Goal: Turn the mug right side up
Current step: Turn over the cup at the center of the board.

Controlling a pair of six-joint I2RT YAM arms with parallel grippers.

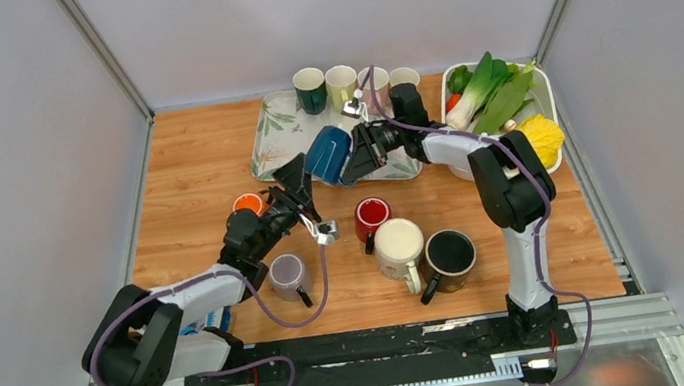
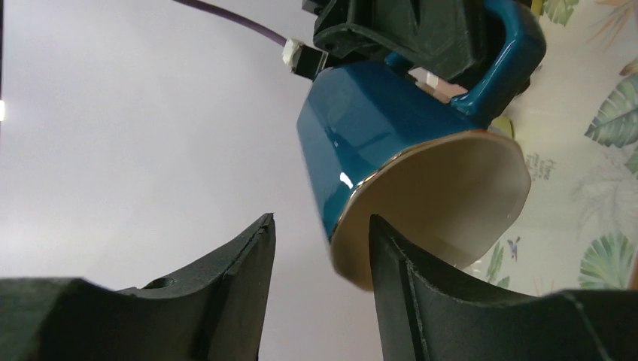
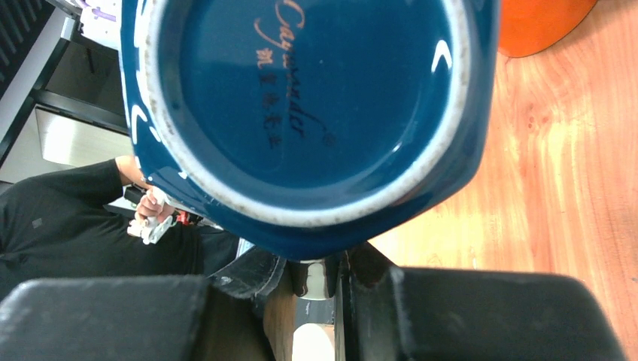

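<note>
A dark blue mug (image 1: 328, 155) with a cream inside hangs tilted in the air over the near edge of the leaf-patterned tray (image 1: 274, 132), its mouth facing down and to the left. My right gripper (image 1: 359, 150) is shut on the mug's handle; the right wrist view is filled by the mug's blue base (image 3: 301, 98) above the right gripper (image 3: 331, 263). My left gripper (image 1: 298, 174) is at the mug's rim. In the left wrist view the mug (image 2: 376, 128) has its wall between the jaws of the left gripper (image 2: 321, 218); one finger is inside the mouth, the other stands clear outside.
Several upright mugs (image 1: 343, 84) line the tray's far edge. A white basket (image 1: 548, 103) of vegetables stands at the back right. On the wood stand a red mug (image 1: 372, 216), a cream mug (image 1: 398, 246), a black mug (image 1: 449, 257), a grey mug (image 1: 287, 275) and an orange mug (image 1: 247, 204).
</note>
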